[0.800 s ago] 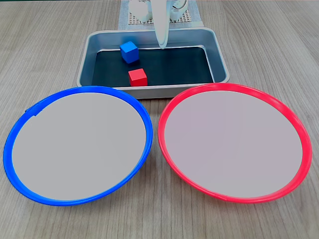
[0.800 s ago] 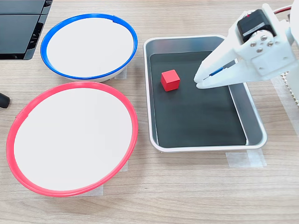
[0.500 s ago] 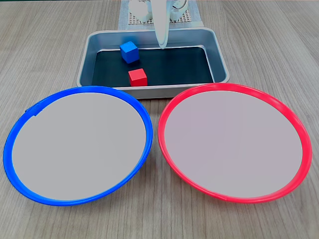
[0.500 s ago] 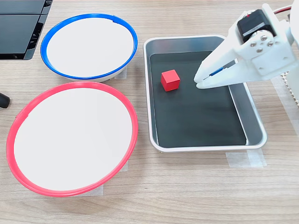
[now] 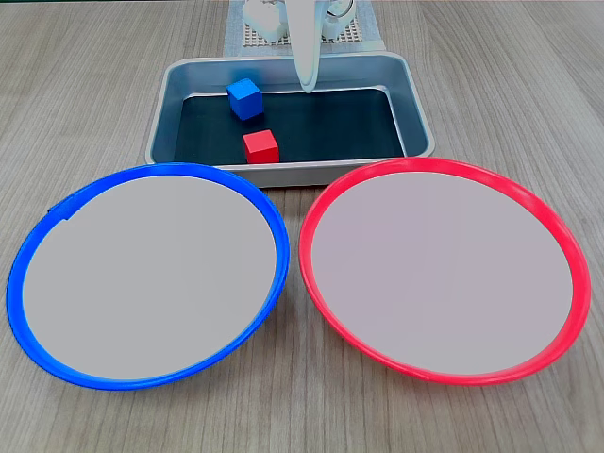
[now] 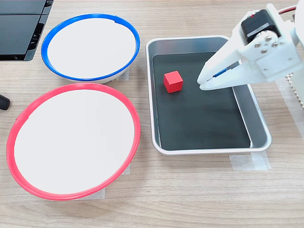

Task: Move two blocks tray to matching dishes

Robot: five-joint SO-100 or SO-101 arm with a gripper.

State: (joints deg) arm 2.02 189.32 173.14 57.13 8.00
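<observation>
Above the tray [image 6: 256, 124] at the upper right of a fixed view, the gripper [image 6: 203, 84] hangs with its jaws nearly pressed together, pinching nothing. Both cubes sit on the tray's black floor at upper centre: blue block [image 5: 245, 98] behind, red block [image 5: 260, 146] in front. Nearer on the desk [image 5: 94, 85], the blue-rimmed dish [image 5: 38, 255] and red-rimmed dish [image 5: 566, 255] lie side by side.

Red block [image 5: 260, 146], blue block [image 5: 245, 99] inside tray [image 5: 283, 172]

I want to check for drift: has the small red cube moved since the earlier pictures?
No. The small red cube sits at the same spot on the dark floor of the silver metal tray, near its front wall.
</observation>
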